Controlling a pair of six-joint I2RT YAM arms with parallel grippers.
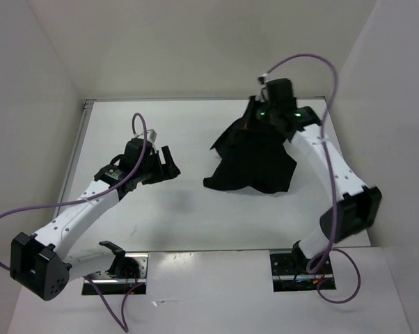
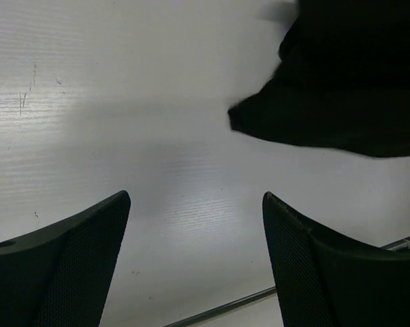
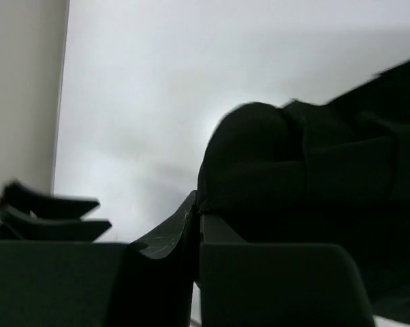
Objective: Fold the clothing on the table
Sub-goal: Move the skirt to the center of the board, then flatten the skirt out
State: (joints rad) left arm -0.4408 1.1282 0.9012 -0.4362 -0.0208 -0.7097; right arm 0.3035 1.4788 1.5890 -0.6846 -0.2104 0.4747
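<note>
The black clothing (image 1: pixel 255 163) is bunched on the right half of the white table (image 1: pixel 195 216), its far end drawn up to my right gripper (image 1: pixel 255 113). In the right wrist view that gripper (image 3: pixel 198 204) is shut, and a fold of the clothing (image 3: pixel 293 170) bulges from its tips. My left gripper (image 1: pixel 171 164) hovers left of the garment, apart from it. In the left wrist view it (image 2: pixel 195 196) stands open over the bare table (image 2: pixel 123 102), with a corner of the clothing (image 2: pixel 348 82) ahead at the upper right.
White walls (image 1: pixel 28 104) enclose the table on the left, back and right. A thin metal edge strip (image 2: pixel 225 308) runs just below the left fingers. The left gripper (image 3: pixel 48 211) shows at the left edge of the right wrist view.
</note>
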